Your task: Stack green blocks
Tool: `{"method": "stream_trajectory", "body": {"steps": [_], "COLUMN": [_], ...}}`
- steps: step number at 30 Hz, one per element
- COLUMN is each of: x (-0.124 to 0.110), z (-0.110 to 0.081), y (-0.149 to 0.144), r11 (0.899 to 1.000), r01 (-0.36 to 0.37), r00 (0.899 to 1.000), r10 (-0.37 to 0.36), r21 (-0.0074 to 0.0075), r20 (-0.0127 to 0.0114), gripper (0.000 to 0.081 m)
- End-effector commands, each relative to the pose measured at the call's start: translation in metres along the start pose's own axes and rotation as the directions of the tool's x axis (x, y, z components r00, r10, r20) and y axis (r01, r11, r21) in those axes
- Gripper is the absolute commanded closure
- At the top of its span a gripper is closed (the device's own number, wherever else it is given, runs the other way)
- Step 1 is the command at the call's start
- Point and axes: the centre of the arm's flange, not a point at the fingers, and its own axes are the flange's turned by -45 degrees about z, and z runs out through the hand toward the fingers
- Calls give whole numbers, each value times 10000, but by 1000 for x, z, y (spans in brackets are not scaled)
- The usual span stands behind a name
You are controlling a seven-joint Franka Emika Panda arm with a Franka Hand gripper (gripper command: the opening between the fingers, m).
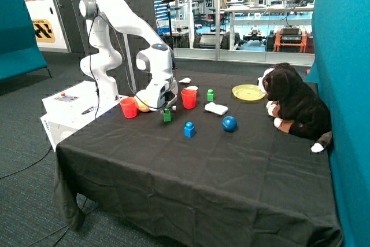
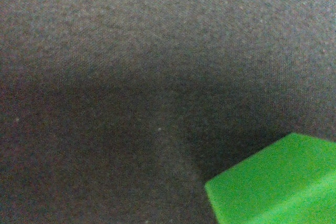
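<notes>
table (image 1: 231, 166) under black cloth fills my outside view, with the white arm (image 1: 124, 21) bent down over it. i see the tool (image 1: 167, 103) low above one green block (image 1: 167, 115), which it holds just over the cloth between the two red cups (image 1: 129, 107) (image 1: 189, 98). whether the block is tall because it is two pieces joined, i cannot tell. a second green block (image 1: 210, 95) stands apart, just past the nearer red cup and beside a white flat thing (image 1: 216, 108). a blue block (image 1: 189, 129) and a blue ball (image 1: 229, 123) sit toward the front, a yellow plate (image 1: 248, 92) near a stuffed dog (image 1: 295, 105) at the far side. something orange (image 1: 142, 105) lies by the first cup.

from the wrist view i get mostly black cloth (image 2: 131, 77), shaded in the middle, and one corner of a green block (image 2: 278, 182) right at the edge. no fingers show here, so i cannot tell how wide the tool stands.
</notes>
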Motion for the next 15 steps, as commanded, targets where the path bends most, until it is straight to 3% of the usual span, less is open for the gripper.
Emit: {"method": "stream_trajectory", "body": {"steps": [1,4,15], "x": [3,2,-1], "z": [1,1,0], "y": [3,3,4], "r11": [10000,10000,9999], "r01": [-57,-81,-130], "r00": [10000,10000,9999], "r10": [57,81,129], "r21": [39,39,39], "r20": [57,57,57], "gripper": [714,796,808]}}
